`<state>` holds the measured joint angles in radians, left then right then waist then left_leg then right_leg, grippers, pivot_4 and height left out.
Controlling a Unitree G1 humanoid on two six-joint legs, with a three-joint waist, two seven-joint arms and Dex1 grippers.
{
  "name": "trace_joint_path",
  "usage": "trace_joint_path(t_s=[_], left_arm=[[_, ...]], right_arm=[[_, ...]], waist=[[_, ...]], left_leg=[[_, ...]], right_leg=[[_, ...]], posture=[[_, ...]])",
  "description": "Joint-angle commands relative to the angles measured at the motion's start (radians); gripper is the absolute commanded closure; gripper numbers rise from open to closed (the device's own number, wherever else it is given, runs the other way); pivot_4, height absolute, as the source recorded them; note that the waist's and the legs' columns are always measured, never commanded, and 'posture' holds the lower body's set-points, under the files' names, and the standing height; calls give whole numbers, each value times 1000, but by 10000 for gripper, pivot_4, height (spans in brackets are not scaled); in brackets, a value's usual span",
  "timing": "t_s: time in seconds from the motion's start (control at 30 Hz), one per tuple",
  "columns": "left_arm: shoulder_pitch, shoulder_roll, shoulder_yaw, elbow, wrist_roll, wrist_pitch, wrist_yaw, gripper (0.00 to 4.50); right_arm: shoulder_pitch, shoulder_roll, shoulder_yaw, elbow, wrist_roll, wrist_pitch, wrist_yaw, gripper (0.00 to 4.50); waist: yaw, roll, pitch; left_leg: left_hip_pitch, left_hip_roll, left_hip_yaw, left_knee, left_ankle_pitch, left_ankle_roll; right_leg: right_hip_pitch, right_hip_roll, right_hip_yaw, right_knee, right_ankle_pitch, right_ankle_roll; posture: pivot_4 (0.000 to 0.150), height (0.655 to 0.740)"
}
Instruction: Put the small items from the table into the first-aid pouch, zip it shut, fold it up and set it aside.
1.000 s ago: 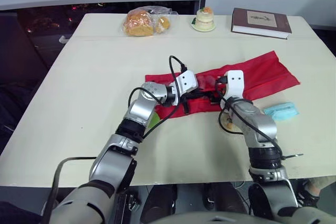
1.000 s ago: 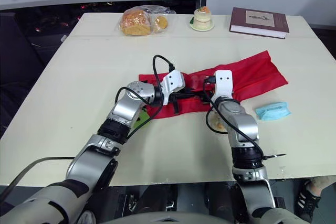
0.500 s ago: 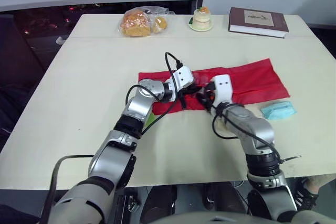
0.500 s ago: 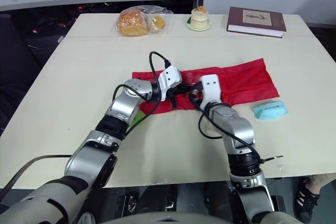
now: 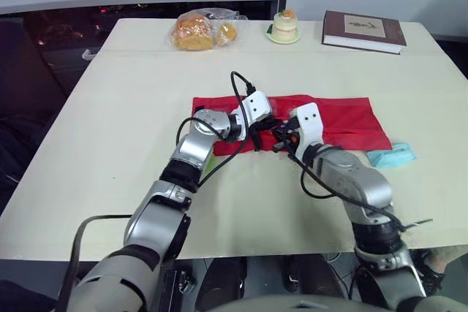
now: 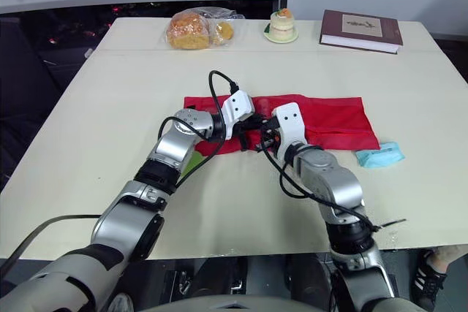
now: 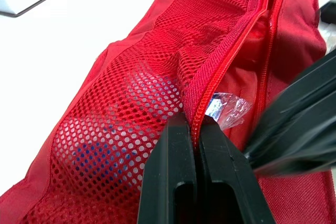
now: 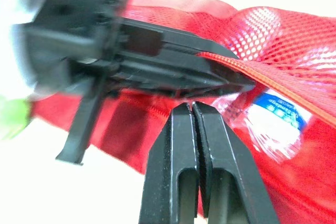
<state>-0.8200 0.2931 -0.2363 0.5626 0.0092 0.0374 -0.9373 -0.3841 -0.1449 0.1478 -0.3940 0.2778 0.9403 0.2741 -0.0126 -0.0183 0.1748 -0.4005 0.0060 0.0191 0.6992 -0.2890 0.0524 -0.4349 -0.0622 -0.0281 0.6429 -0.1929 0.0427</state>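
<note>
Red mesh pouch [image 5: 336, 116], flatter than before; left gripper [image 7: 195, 124] pinched on its zipper edge; right gripper [image 8: 192, 109] closed, now drawn beside it.

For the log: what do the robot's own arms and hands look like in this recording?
The left arm and right arm are rounded silver-grey metal segments with black joints. Each wrist carries a white boxy housing, and black cables loop from it along the forearm. The left hand and right hand each have two flat matte black fingers with a slotted recess; no markings are visible.
</note>
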Motion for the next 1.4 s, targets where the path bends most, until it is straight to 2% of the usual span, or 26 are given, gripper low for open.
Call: trace_joint_path(t_s=[0.03,0.2,0.43,0.63,0.73,0.97,1.17,1.3,1.4], left_arm=[[-4,1,15,-23,-10,-7,5,45000],[-3,-6,12,-29,-11,-3,4,45000],[-4,-7,11,-28,-11,-3,1,45000],[8,-3,5,-53,-13,9,-9,45000],[10,-1,4,-55,-10,9,-12,45000],[16,-6,4,-57,-11,10,-9,45000],[23,-11,3,-59,-11,9,-7,45000],[25,-11,7,-58,-11,9,-6,45000],[29,-12,7,-61,-11,10,-3,45000]], right_arm=[[24,-53,-1,-105,25,25,35,44175],[31,-71,32,-72,7,15,35,44175],[-34,-45,42,137,-109,-93,-54,44175],[-125,21,38,347,-184,-294,-102,44175],[-124,36,48,390,-209,-387,-97,44175],[21,-28,43,180,-175,-372,-3,44175],[144,-192,26,-115,-79,-383,195,44175],[273,-353,-167,-306,63,-355,326,44175],[418,-420,-364,-319,113,-437,383,44175]], waist=[[0,0,0],[0,0,0],[1,0,0],[-1,0,0],[-1,0,0],[1,0,0],[1,0,0],[12,0,0],[24,-1,0]], left_leg=[[0,0,0,0,0,0],[0,0,0,0,0,0],[0,0,0,0,0,0],[0,0,0,0,0,0],[0,0,0,0,0,0],[-1,0,0,0,0,0],[0,0,0,0,0,0],[-1,0,-1,0,0,0],[0,0,-1,0,0,0]], right_leg=[[0,0,0,0,0,0],[0,1,0,0,0,0],[0,0,0,0,0,0],[0,0,0,0,0,0],[0,1,0,0,0,0],[0,-1,0,0,0,0],[0,0,0,0,0,0],[0,0,-1,0,0,0],[2,-1,-1,-2,0,0]], posture=[[1500,7289],[1500,7289],[1500,7289],[1500,7289],[1500,7289],[1500,7289],[1500,7289],[1500,7289],[1500,7289]])
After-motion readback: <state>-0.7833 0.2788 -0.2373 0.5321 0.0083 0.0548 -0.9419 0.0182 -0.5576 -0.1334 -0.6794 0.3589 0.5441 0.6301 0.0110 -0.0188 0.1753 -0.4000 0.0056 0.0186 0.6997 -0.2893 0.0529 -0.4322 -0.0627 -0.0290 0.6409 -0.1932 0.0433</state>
